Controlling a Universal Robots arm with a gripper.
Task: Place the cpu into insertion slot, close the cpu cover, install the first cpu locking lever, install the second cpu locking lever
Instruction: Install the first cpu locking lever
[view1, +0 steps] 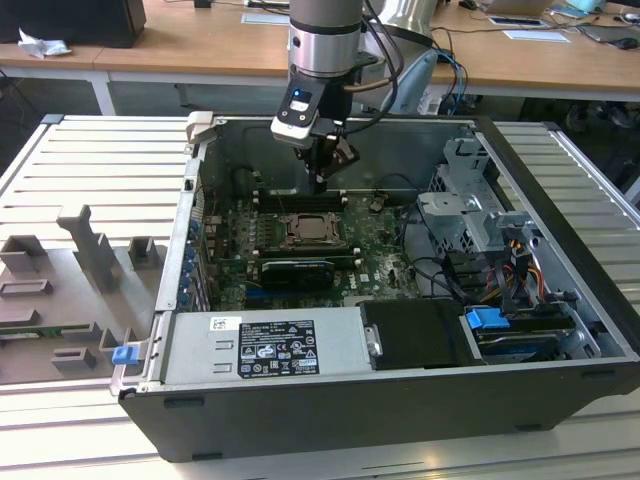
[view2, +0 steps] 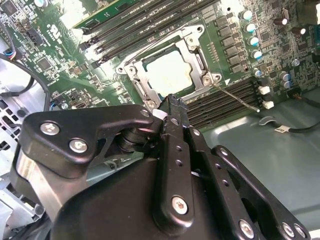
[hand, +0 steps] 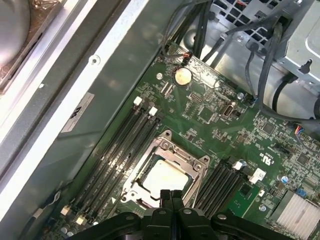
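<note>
The small, flat, pale beige-silver cpu (view2: 170, 72) lies in the square, silvery-rimmed insertion slot (view2: 210, 79) near the middle of the green circuit board (hand: 210, 107), between two banks of long black RAM slots (hand: 117, 150). The thin silvery windowed cpu cover (view2: 144, 86) looks folded down around it, so the levers seem to be the step in hand. A thin wire locking lever (view2: 237, 97) slants out from one slot corner across the RAM slots, apparently unlatched. Securing it would likely call for a steady push down and sideways under its catch. The black gripper (view1: 320, 182) hangs above the slot's far edge inside the open grey computer case (view1: 400, 395), its fingers drawn close together and holding nothing that I can see. In both wrist views the gripper's body covers one slot edge. A second lever is hard to make out, and I cannot tell whether the cover is fully seated.
</note>
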